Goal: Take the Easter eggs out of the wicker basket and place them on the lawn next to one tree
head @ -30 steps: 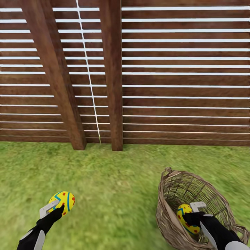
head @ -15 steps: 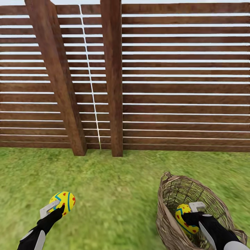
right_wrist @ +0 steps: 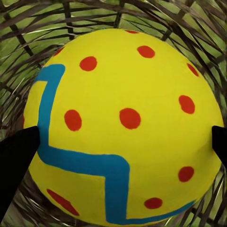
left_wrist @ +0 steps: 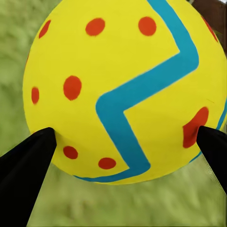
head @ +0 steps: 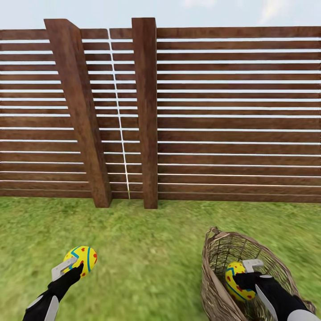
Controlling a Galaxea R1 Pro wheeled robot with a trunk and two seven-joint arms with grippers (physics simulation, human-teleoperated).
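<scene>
My left gripper (head: 76, 263) is shut on a yellow Easter egg (head: 80, 258) with blue zigzag and red dots, held above the lawn (head: 147, 258) at the lower left. That egg (left_wrist: 123, 90) sits between the dark fingertips (left_wrist: 28, 161) in the left wrist view. The tan wicker basket (head: 218, 285) stands on the grass at the lower right. Inside it my right gripper (head: 240, 280) is shut on a second egg (head: 235, 281). In the right wrist view this egg (right_wrist: 123, 123) shows against the basket's weave (right_wrist: 94, 19).
A brown horizontal-slat wooden fence (head: 232, 116) spans the view ahead, with two thick posts (head: 145, 111) at left of centre. Open grass lies between the arms and the fence. Sky shows above the fence top.
The head view has tilted upward, so the fence top and sky now show. Both arms keep their eggs and their places relative to the basket.
</scene>
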